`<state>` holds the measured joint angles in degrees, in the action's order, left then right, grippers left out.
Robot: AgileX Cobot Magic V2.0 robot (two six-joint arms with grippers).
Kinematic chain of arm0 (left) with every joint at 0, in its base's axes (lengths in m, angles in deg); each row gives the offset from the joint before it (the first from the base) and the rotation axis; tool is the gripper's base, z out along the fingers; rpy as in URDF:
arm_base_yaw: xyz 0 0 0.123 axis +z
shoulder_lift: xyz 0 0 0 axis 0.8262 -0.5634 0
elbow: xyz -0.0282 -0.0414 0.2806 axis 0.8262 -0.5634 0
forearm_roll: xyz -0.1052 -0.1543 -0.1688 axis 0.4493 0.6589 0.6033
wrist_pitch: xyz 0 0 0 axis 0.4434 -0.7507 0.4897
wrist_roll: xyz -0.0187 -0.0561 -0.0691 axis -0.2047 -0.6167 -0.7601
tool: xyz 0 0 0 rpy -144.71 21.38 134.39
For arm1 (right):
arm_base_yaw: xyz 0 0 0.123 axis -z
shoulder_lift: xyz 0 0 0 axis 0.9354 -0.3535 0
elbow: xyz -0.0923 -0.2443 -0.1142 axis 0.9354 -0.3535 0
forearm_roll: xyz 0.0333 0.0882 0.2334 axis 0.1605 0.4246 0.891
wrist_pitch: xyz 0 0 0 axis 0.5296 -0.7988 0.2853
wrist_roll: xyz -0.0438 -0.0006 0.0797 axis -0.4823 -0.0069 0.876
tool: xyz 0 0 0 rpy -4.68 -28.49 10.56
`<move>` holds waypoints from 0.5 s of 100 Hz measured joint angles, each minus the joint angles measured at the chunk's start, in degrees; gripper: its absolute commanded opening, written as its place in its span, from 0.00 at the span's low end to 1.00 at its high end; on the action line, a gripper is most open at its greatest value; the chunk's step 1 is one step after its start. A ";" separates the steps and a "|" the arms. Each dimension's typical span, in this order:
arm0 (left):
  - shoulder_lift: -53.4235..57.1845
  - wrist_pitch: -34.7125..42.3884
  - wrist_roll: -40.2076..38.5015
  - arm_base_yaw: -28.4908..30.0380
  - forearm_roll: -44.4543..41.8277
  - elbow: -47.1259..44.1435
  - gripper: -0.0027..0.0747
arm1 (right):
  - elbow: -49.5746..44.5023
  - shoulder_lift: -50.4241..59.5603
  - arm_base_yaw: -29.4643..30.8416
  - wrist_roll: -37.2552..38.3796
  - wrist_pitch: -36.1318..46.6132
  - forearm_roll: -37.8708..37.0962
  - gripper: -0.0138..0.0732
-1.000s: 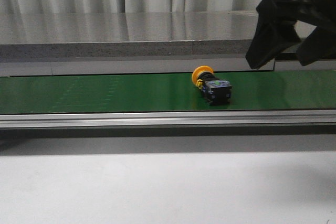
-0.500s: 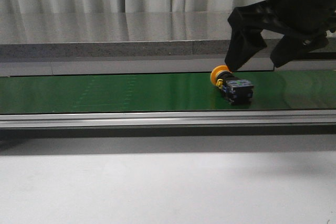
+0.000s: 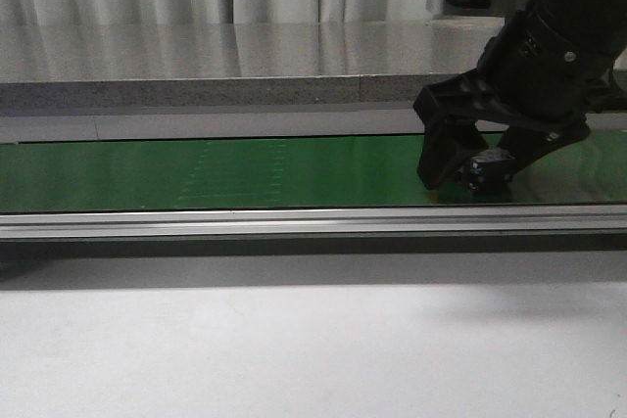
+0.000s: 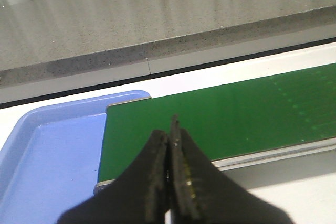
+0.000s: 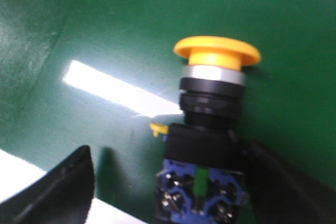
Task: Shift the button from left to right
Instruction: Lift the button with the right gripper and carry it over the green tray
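- The right tool [image 3: 468, 171] is low over the green conveyor belt [image 3: 245, 171], its black fingers spread wide on either side of the button [image 5: 210, 129].
- In the right wrist view the button lies on its side on the belt, between the two fingers [image 5: 58, 192]; one finger stands clear of it with a strip of green showing between, the other sits just beside the black switch body, and contact there cannot be told.
- The button's yellow-orange mushroom head points away from the tool's wrist; a silver ring and black collar follow, then the blocky body with blue and green marks at the end nearest the wrist.
- In the front view only the button's dark body end [image 3: 487, 169] peeks out between the fingers; the head is hidden behind the tool.
- The left tool [image 4: 170, 182] is pressed together, fingers meeting with nothing between them, above the belt's end and next to a blue tray [image 4: 47, 150].
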<state>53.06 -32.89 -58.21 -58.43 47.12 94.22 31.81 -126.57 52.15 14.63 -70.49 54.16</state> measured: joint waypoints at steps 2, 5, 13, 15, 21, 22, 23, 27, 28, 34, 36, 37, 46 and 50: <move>0.00 0.00 0.00 0.00 0.00 0.00 0.01 | 0.00 -0.16 0.00 0.00 0.11 0.00 0.67; 0.00 0.00 0.00 0.00 0.00 0.00 0.01 | 0.00 -0.43 0.00 0.00 0.12 0.00 0.61; 0.00 0.00 0.00 0.00 0.00 0.00 0.01 | 0.00 -0.55 0.00 0.00 0.46 -0.14 0.46; 0.00 0.00 0.00 0.00 0.00 0.00 0.01 | 0.00 -0.55 0.00 0.00 0.51 -0.14 0.44; 0.00 0.00 0.00 0.00 0.00 0.00 0.01 | 0.04 -0.55 0.00 0.00 0.51 -0.14 0.39; 0.00 0.00 0.00 0.00 0.00 0.00 0.01 | 0.17 -0.55 0.00 0.00 0.32 -0.14 0.38; 0.00 0.00 0.00 0.00 0.00 0.00 0.01 | 0.27 -0.55 0.00 0.00 0.27 -0.14 0.38; 0.00 0.00 0.00 0.00 0.00 0.00 0.01 | 0.56 -0.55 0.00 0.00 -0.30 -0.14 0.38; 0.00 0.00 0.00 0.00 0.00 0.00 0.01 | 0.82 -0.55 0.00 0.00 -0.48 -0.14 0.38; 0.00 0.00 0.00 0.00 0.00 0.00 0.01 | 1.81 -0.55 0.00 0.00 -1.50 -0.14 0.38; 0.00 0.00 0.00 0.00 0.00 0.00 0.01 | 2.25 -0.55 0.00 0.00 -1.86 -0.14 0.38; 0.00 0.00 0.00 0.00 0.00 0.00 0.01 | 2.40 -0.55 0.00 0.00 -1.98 -0.14 0.38; 0.00 0.00 0.00 0.00 0.00 0.00 0.01 | 4.45 0.13 0.12 0.00 -4.00 -0.89 0.38; 0.00 0.00 0.00 0.00 0.00 0.00 0.01 | 5.24 0.66 0.45 0.00 -5.07 -1.48 0.38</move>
<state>53.06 -32.89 -58.21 -58.43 47.12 94.22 37.05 -125.92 52.60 14.63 -75.56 52.68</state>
